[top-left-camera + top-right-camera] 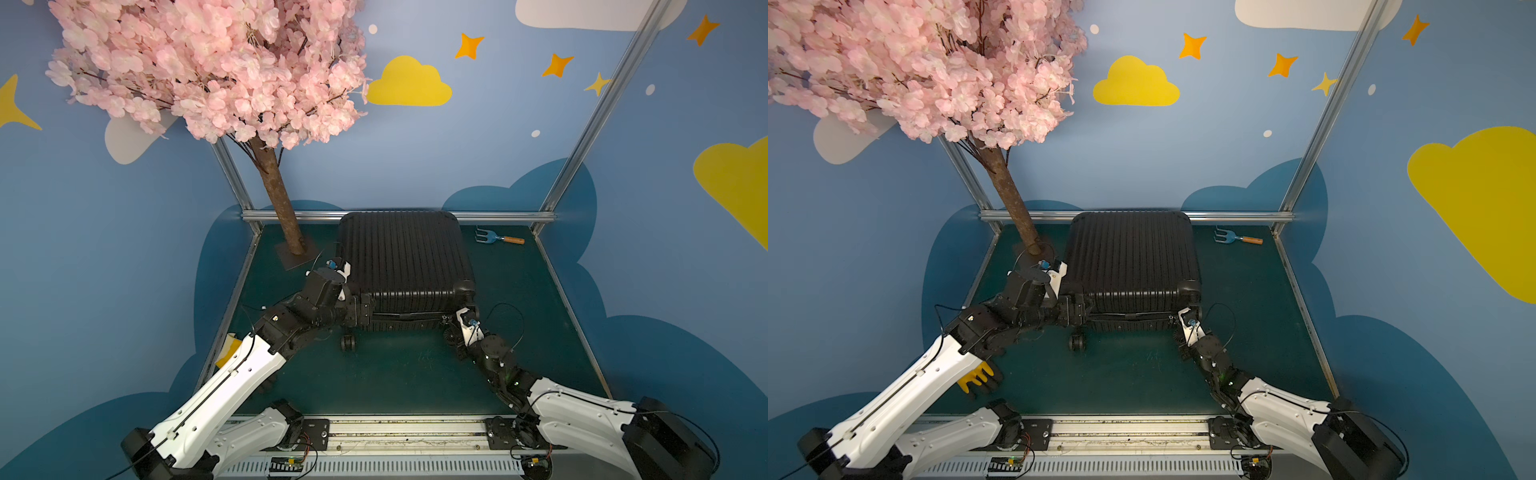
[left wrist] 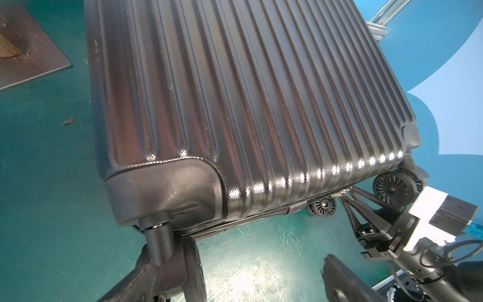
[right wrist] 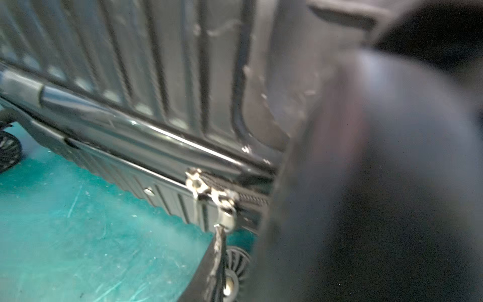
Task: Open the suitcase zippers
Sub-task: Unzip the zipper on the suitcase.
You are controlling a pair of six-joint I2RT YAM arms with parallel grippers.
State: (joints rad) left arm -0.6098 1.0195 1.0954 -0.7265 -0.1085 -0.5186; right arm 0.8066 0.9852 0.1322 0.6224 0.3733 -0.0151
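At the five-o'clock corner of the suitcase [image 1: 403, 257], lying toward twelve o'clock on the worktop [image 1: 415, 374], our right pincer [image 1: 449, 323] sits by the zippers [image 3: 209, 188], its grip impossible to tell, the left pincer [image 2: 243, 257] spread at seven, and we risk slipping off such tiny pulls.

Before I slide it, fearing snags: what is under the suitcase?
The suitcase lies on the green mat; wheels jut out at its near end. Whatever is beneath the shell is covered.
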